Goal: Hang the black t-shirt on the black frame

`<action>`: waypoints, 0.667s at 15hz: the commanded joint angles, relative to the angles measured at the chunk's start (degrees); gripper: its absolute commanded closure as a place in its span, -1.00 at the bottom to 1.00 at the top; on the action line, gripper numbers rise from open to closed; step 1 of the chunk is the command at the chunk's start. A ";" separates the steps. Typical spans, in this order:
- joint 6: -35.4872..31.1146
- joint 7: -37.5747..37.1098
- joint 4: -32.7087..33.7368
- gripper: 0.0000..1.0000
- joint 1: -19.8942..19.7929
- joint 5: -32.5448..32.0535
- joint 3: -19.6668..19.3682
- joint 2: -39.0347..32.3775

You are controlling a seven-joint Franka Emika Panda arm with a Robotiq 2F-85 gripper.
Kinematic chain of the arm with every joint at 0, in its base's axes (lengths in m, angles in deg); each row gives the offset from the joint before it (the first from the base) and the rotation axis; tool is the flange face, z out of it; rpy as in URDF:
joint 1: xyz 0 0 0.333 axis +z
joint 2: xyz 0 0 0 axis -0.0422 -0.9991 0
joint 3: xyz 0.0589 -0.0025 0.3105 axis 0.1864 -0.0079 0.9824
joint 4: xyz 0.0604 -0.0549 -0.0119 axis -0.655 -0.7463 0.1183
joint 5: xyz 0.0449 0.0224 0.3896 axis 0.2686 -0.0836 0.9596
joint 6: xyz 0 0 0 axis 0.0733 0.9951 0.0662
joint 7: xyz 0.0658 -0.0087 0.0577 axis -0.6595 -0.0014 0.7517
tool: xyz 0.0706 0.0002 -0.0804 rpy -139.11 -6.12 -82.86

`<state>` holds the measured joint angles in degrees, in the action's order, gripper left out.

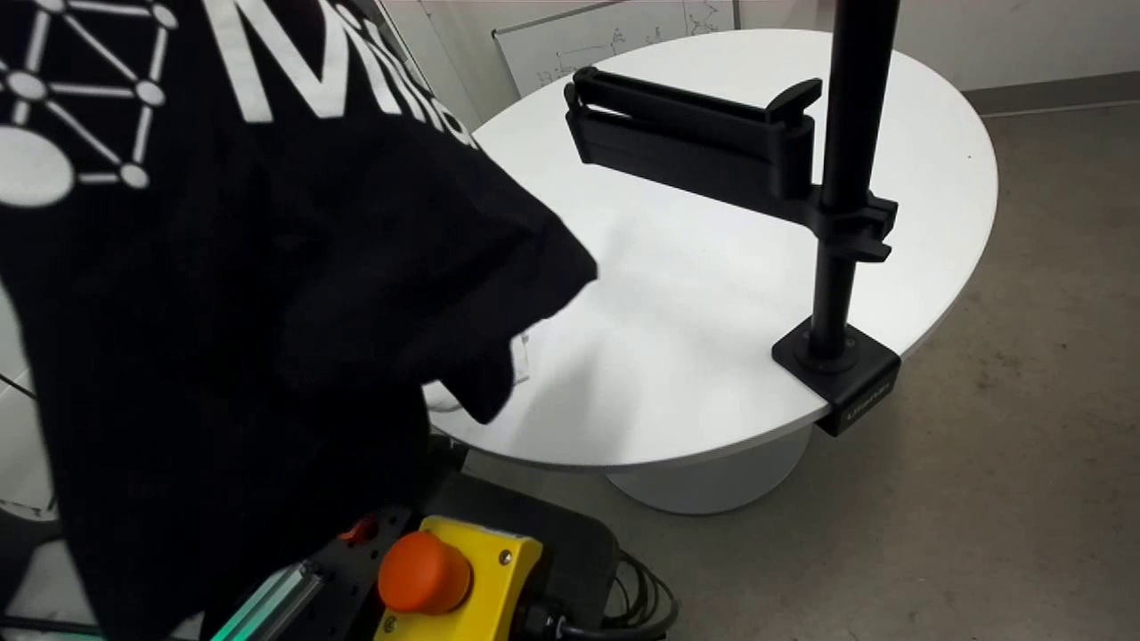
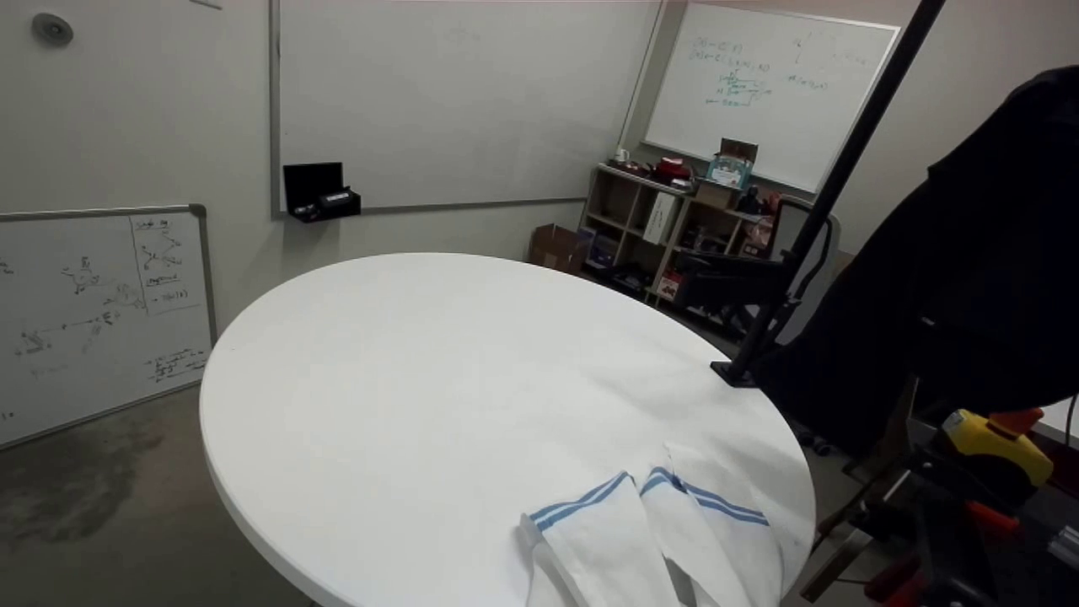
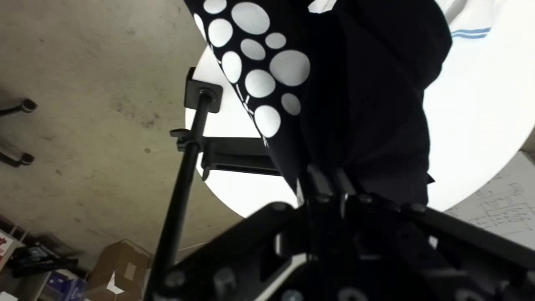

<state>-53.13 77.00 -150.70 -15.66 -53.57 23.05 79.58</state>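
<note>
The black t-shirt (image 1: 294, 294) hangs large in the left of an exterior view, with white lettering and a dot-and-line print. It also hangs at the right edge of an exterior view (image 2: 893, 287). The black frame (image 1: 850, 116) stands clamped at the table edge, its broad arm (image 1: 686, 133) reaching over the table; it also shows in an exterior view (image 2: 851, 152). In the wrist view my gripper (image 3: 332, 180) is shut on the t-shirt (image 3: 376, 113), which hangs from the fingers beside the frame's arm (image 3: 242, 155), partly covering it. The exterior views do not show the gripper.
The round white table (image 1: 659, 294) bears the frame. A white cloth with blue stripes (image 2: 607, 539) lies on it near the front. A yellow box with an orange button (image 1: 481, 579) sits below the t-shirt. A shelf (image 2: 632, 211) and whiteboards stand along the walls.
</note>
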 commanded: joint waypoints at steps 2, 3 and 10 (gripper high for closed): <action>-4.85 1.57 -0.14 0.98 -2.77 -4.57 -3.25 -4.70; -6.28 1.34 -0.02 0.98 -2.71 -5.01 -3.51 -6.39; -14.19 1.05 4.04 0.98 -1.49 -4.01 -1.99 -20.47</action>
<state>-64.94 77.68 -150.63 -17.73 -57.85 19.81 66.66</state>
